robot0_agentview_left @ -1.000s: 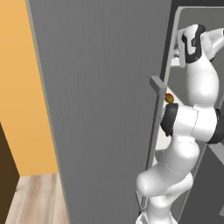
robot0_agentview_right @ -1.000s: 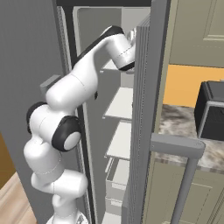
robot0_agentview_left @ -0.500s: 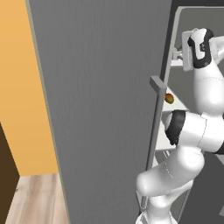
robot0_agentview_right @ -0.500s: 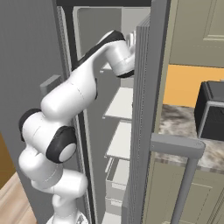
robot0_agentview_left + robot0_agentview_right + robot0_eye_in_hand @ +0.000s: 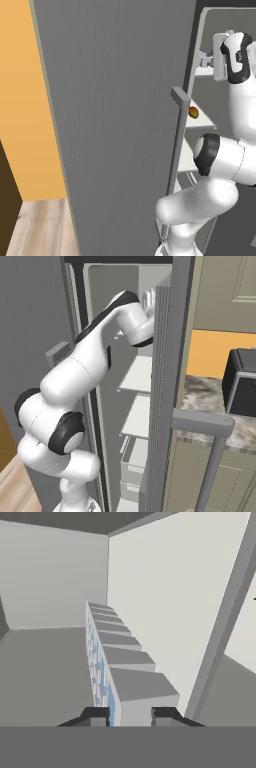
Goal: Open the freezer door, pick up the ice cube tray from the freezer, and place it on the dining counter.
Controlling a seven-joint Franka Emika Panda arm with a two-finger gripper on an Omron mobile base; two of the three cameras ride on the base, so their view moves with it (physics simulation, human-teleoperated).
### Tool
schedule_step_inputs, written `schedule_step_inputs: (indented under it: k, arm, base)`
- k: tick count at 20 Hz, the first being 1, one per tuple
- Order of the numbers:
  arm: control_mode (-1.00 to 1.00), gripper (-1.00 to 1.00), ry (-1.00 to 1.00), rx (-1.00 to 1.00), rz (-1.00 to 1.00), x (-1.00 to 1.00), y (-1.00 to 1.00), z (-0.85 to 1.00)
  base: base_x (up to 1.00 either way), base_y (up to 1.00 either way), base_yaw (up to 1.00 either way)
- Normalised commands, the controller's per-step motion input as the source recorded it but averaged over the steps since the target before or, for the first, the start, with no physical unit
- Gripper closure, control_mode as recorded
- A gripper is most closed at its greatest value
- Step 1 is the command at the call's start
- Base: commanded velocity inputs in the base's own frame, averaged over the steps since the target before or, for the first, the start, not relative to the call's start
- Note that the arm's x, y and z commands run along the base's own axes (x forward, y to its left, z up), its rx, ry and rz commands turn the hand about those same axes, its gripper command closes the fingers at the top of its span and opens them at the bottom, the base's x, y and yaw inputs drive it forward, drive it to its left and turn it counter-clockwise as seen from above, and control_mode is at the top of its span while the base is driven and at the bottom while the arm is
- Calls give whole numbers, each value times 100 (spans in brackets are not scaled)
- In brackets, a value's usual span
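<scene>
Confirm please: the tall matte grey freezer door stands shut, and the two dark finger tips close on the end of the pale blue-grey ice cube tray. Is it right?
Not quite. The tall matte grey freezer door stands open, as the right base view shows: the white arm reaches past it into the freezer. The rest holds: the gripper closes on the end of the pale blue-grey ice cube tray.

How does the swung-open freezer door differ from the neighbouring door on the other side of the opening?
The freezer door stands wide open, seen only edge-on; the neighbouring door is shut, a broad flat panel. The neighbour's handle is a vertical squared bar; the freezer door's handle shows a horizontal top piece on a post. Both are matte grey.
</scene>
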Motion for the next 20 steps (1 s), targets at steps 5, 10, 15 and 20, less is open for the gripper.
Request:
schedule_step_inputs:
  k: [5, 10, 15, 20]
  arm:
    - [-100, 100, 0, 0, 0, -56, 0, 23]
    - [-100, 100, 0, 0, -3, -62, 0, 13]
    - [-100, 100, 0, 0, -3, -60, 0, 1]
    - [-100, 100, 0, 0, -6, -60, 0, 1]
  base:
    - [0, 0, 0]
    - [0, 0, 0]
    - [0, 0, 0]
    - [0, 0, 0]
